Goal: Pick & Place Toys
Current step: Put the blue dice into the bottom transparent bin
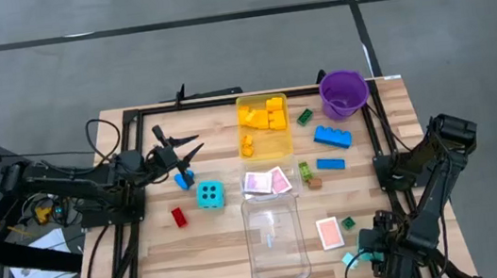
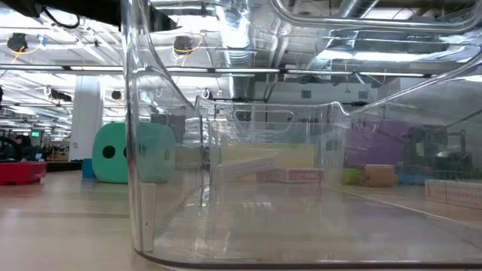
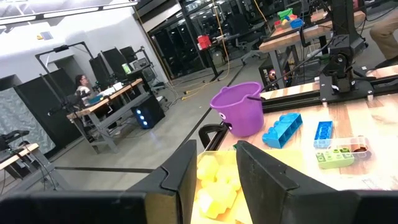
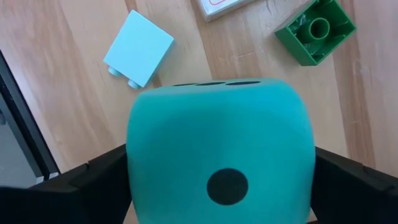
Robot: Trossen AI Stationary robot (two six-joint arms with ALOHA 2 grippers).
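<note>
My right gripper (image 1: 369, 253) is at the table's near right corner, closing on a cyan black-dotted die (image 4: 219, 146) on the wood. Near it lie a pale blue brick (image 4: 138, 48), a green brick (image 4: 316, 28) and a pink-backed card (image 1: 329, 232). My left gripper (image 1: 180, 145) is open and empty at the left, raised, pointing toward the right edge. A blue brick (image 1: 182, 177), a second cyan die (image 1: 209, 195) and a red brick (image 1: 178, 217) lie on the table near it. Yellow bricks (image 1: 265, 116) fill the yellow tray (image 1: 280, 145). My right gripper has the die between its two fingers (image 4: 93, 180), one by each of two opposite side faces (image 4: 140, 168). The fingers come from above, pointing down. The die rests on the table, a one-dot face (image 4: 227, 185) turned toward the wrist camera.
A clear tray (image 1: 275, 250) stands at the near middle and fills the low view (image 2: 226, 188). Two pink cards (image 1: 266, 182) lie beyond it. The purple bucket (image 1: 344, 92) stands at the far right, with blue bricks (image 1: 332, 136) and green bricks (image 1: 304, 116) near it.
</note>
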